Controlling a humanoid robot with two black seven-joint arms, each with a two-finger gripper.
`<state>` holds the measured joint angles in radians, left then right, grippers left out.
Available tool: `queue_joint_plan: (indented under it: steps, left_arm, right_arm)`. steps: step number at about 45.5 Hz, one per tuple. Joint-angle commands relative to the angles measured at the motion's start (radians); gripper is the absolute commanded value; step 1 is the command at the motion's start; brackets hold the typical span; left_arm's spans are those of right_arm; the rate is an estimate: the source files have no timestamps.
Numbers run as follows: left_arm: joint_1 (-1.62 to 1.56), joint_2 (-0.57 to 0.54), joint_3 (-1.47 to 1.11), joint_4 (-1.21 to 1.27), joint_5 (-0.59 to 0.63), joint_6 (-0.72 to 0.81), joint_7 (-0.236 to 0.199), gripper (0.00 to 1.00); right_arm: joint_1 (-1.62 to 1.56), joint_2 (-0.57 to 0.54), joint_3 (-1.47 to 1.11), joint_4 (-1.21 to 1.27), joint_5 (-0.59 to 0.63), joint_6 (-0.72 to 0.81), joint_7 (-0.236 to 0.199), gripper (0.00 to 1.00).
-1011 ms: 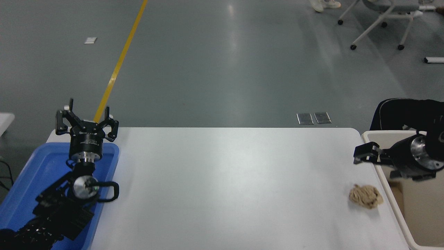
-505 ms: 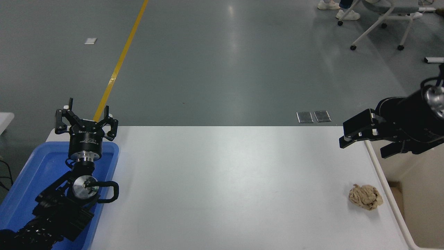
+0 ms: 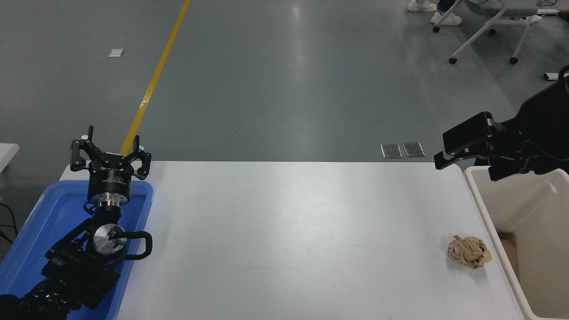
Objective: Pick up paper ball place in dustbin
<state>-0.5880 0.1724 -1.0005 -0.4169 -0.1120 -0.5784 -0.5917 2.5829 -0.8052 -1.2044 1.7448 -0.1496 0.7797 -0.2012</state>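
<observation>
The paper ball (image 3: pixel 469 251), a wrinkly tan lump, lies on the white table (image 3: pixel 289 240) near its right edge, just left of the dustbin. The dustbin (image 3: pixel 489 218), cream-beige with tall walls, stands off the table's right side and is cut by the picture edge. My right gripper (image 3: pixel 466 155) hangs open and empty in the air over the table's far right corner and the bin's far rim, well beyond and above the ball. My left gripper (image 3: pixel 111 149) is open and parked over the blue tray at the lower left.
A shallow blue tray (image 3: pixel 49 213) sits at the table's left edge under the left arm. Beyond the table is grey floor with a yellow line (image 3: pixel 153 80). A wheeled chair (image 3: pixel 489 26) and a person's feet (image 3: pixel 442 18) are at the far top right.
My right gripper has risen from low over the bin's left rim to high above the table's far right corner. The ball and left arm have not moved.
</observation>
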Motion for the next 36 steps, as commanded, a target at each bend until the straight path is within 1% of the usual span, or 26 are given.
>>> queue_joint_plan:
  steps: [1,11,15,26,36]
  left_arm:
    - [-0.001,-0.001,0.000,0.000,0.000,0.000,0.000,0.99]
    - [-0.001,-0.001,0.000,0.001,0.000,0.000,0.000,0.99]
    - [-0.001,-0.001,0.000,0.000,0.000,0.000,0.000,0.99]
    - [-0.001,0.001,0.000,0.000,0.000,0.000,0.001,0.99]
    - [-0.001,-0.001,0.000,0.001,0.000,0.000,0.000,0.99]
  right_arm:
    - [-0.173,-0.061,-0.026,-0.020,-0.044,0.006,-0.006,1.00]
    - [-0.432,-0.074,-0.004,-0.117,-0.048,-0.243,-0.004,1.00]
    - [-0.536,-0.071,0.032,-0.165,-0.047,-0.319,-0.001,1.00]
    - [-0.872,-0.054,0.242,-0.330,-0.051,-0.396,0.002,0.99]
    - [-1.118,0.024,0.374,-0.482,-0.051,-0.479,0.003,0.99]
